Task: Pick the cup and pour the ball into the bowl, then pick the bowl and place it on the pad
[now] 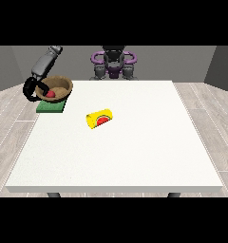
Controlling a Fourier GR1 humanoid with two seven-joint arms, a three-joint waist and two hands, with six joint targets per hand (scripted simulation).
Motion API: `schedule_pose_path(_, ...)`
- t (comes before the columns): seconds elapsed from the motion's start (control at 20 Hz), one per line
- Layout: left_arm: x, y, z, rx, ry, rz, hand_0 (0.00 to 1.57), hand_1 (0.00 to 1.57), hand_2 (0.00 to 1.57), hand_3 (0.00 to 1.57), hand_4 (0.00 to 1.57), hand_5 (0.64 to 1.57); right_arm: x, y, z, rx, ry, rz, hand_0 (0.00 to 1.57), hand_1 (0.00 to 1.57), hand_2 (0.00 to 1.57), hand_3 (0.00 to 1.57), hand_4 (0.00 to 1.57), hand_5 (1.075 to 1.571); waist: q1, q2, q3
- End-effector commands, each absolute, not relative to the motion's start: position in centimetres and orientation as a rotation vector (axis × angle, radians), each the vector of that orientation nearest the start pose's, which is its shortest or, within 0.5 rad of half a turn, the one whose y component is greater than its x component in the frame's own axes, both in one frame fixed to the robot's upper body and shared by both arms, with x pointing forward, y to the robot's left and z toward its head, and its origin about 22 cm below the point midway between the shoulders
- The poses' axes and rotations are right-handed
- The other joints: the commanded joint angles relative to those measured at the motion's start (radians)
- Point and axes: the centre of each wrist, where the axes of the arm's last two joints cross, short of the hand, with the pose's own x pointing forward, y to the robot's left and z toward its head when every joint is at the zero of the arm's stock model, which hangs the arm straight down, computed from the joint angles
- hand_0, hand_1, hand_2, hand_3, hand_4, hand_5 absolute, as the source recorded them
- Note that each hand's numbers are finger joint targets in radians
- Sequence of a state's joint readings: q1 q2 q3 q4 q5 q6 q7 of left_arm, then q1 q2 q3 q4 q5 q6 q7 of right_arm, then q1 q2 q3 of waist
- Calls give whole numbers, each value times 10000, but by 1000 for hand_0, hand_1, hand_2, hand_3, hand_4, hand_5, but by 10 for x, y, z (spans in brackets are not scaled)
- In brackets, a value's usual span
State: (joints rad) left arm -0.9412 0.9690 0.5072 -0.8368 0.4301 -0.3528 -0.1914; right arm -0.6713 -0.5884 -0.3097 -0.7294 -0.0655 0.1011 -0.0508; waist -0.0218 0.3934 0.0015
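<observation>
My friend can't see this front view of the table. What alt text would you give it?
A wooden bowl holding a red ball is held just above a green pad at the white table's far corner, with the black hand at the view's left at its rim. A yellow cup lies on its side mid-table.

Illumination even and bright across the white table (135,156); no glare recorded. Shadows faint and soft, one thin dark strip under the table's near edge. Grey walls evenly lit. No edge distortion observed.
</observation>
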Motion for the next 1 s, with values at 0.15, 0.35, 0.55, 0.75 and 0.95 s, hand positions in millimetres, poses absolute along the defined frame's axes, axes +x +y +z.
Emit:
schedule_pose_path(0.15,304,474,393,2322,-24520,38,0,0,0,0,49,1537,364,-467,130,-4842,-16326,45,1571,1571,1571,465,1278,1552,334,1069,20)
schedule_pose_path(0.35,297,467,399,2223,-24594,132,0,0,0,0,0,1528,353,-477,106,-4950,-15997,-50,1571,1571,1571,577,1246,1559,226,849,16)
schedule_pose_path(0.55,315,472,359,2314,-23712,460,0,0,0,0,0,1529,354,-482,120,-4638,-15557,-77,1571,1571,1571,705,1256,1559,260,41,-9)
schedule_pose_path(0.75,314,485,364,2204,-23286,185,0,0,0,0,0,1532,369,-470,151,-4828,-15067,741,1571,1571,1571,1032,1229,1569,211,-467,-22)
schedule_pose_path(0.95,330,480,330,2211,-23449,340,0,0,0,0,0,1530,375,-451,135,-5097,-15250,1008,1571,1571,1571,1290,1229,1571,195,-163,-18)
